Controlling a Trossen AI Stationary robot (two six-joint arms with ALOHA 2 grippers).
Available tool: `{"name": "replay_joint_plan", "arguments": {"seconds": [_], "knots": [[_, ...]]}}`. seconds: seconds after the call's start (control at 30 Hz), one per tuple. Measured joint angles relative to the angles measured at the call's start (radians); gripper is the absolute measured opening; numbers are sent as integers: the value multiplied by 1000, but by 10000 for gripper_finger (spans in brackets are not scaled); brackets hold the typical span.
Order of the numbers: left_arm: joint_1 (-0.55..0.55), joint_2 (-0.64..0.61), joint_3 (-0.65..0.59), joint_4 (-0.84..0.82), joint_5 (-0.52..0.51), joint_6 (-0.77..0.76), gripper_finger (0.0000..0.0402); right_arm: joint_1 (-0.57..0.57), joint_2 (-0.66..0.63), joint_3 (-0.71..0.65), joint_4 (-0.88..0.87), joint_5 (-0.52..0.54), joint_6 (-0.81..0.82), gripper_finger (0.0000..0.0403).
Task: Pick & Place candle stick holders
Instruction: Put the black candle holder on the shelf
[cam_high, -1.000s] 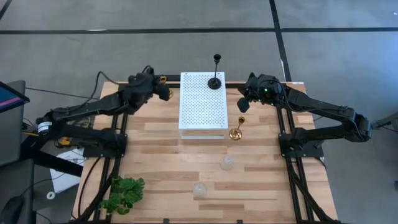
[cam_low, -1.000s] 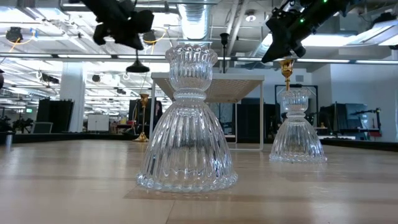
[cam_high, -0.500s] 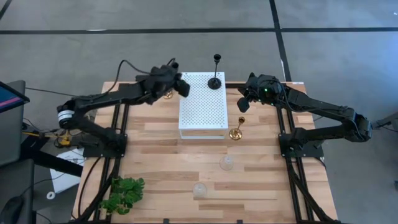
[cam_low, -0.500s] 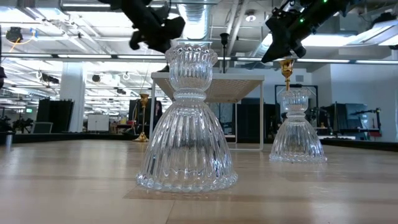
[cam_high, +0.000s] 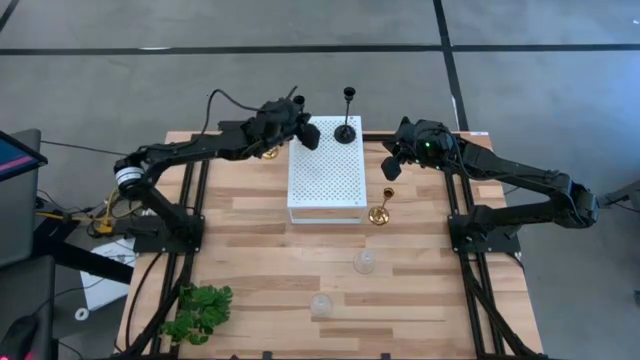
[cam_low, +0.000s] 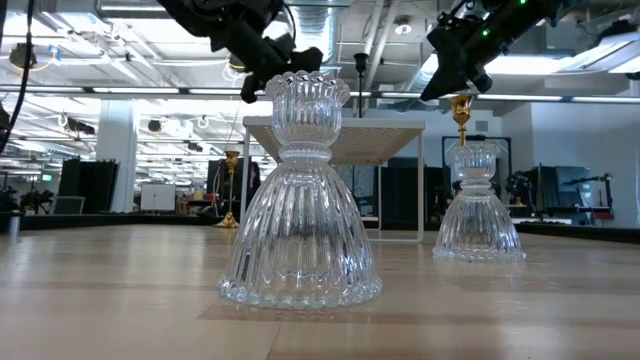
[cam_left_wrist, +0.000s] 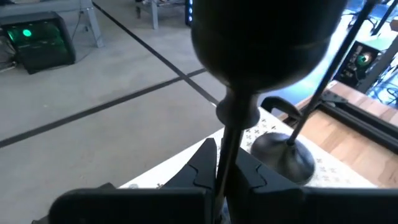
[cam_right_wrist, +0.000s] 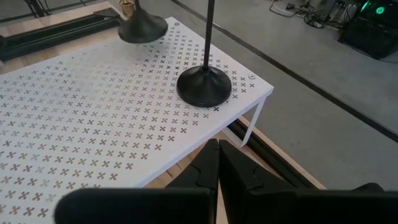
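My left gripper is shut on a tall black candle stick holder, whose cup and thin stem fill the left wrist view, over the far part of the white perforated board. A second black holder stands by its round base on the board's far right corner. My right gripper is shut and empty, close above a gold holder standing right of the board. Another gold holder stands left of the board. Two clear glass holders stand nearer. My left gripper pinches the black holder's thin stem between its two fingers, below the cup. The fingers lie across the stem. The holder stays roughly upright, with its round base low over the board; whether the base touches the board, I cannot tell.
A green leafy plant lies at the table's near left corner. The board stands raised on thin legs. In the low view the glass holders stand in front.
My left gripper has gone toward the table's right edge, from left of the board to over its far edge, carrying the black holder upright toward the black holder that stands there.
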Motion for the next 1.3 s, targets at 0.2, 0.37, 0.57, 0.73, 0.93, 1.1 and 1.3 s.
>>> {"name": "replay_joint_plan", "arguments": {"seconds": [0.2,0.37,0.57,0.73,0.93,1.1,1.3], "knots": [[3,11,0,39,16,-1,10,0,0,0,3,0,0,0],[18,11,0,53,62,-1,10,0,0,0,5,0,0,0],[19,49,36,55,72,18,10,-1,0,0,4,0,0,0],[18,122,108,55,127,48,10,-1,0,0,4,0,0,0],[18,131,141,-26,103,78,10,0,0,0,4,0,0,0],[18,123,141,-53,98,76,10,-4,0,0,5,0,0,0],[19,130,139,-61,98,68,10,-9,0,0,5,1,0,0]]}}
